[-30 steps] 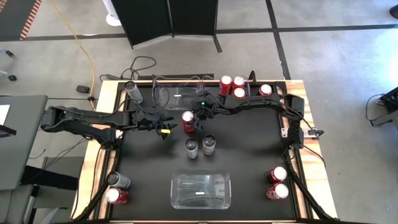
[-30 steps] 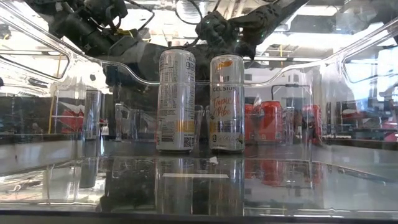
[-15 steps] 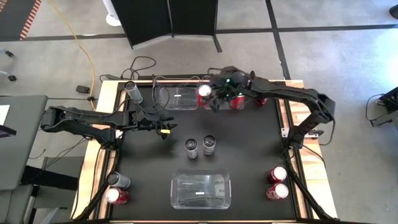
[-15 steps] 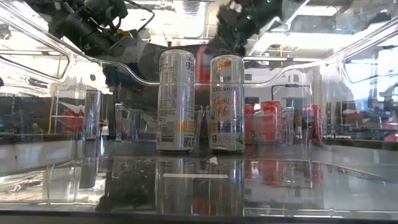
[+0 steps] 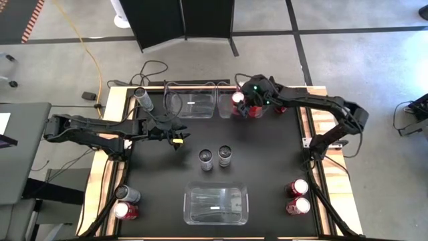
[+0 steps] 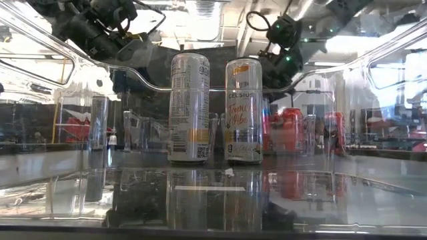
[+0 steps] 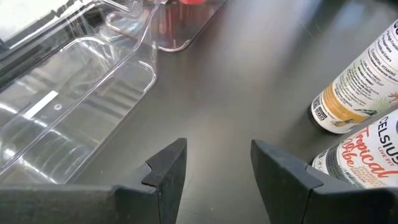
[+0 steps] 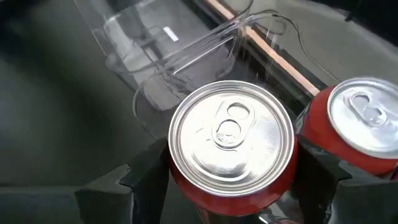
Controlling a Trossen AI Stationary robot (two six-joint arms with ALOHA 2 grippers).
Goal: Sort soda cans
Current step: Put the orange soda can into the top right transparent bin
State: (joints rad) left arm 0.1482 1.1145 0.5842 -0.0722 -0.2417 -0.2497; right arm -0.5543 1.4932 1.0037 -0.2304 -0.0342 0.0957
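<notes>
Now we see the right end effector (image 5: pixel 241 107) grasping a red soda can (image 8: pixel 231 148) — carried from desk centre to the upper-right red cans (image 5: pixel 277 107).

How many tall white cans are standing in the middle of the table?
2. One white can stands upright mid-table, and the second can is right beside it. None seems hidden there.

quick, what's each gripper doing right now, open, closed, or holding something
Left gripper: open, empty, over the table near the two slim cans.
Right gripper: closed on a red can by the far clear bin.
</notes>
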